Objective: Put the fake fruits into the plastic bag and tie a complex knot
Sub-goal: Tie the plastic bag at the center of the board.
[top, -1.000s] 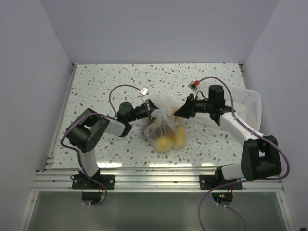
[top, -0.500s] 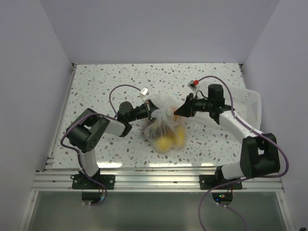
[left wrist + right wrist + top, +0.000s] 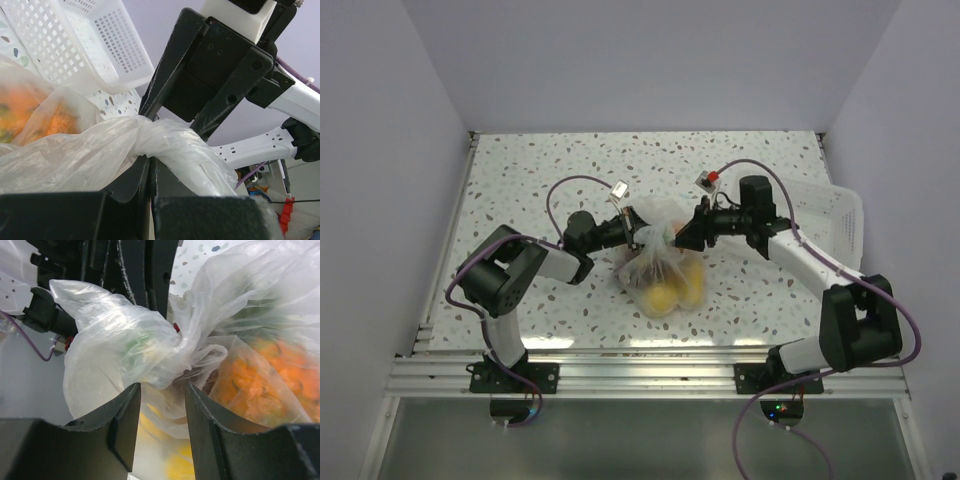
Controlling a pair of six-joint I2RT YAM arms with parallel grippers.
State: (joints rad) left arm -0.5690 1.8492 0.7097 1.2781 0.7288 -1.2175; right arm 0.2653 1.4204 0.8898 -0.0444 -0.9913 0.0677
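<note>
Speckled tabletop (image 3: pixel 520 180) is occupied mid-way by a thin clear plastic bag (image 3: pixel 660 265) of glossy yellow-orange toy fruits (image 3: pixel 665 292). Its twisted neck (image 3: pixel 170 347) is clamped by the left gripper (image 3: pixel 638 236) for knotting, with the right gripper (image 3: pixel 678 238) parted astride it.

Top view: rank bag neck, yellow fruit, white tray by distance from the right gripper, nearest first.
1. Bag neck: at the right gripper tips, between the arms.
2. Yellow fruit: lower, toward the near edge.
3. White tray: far right edge.
</note>
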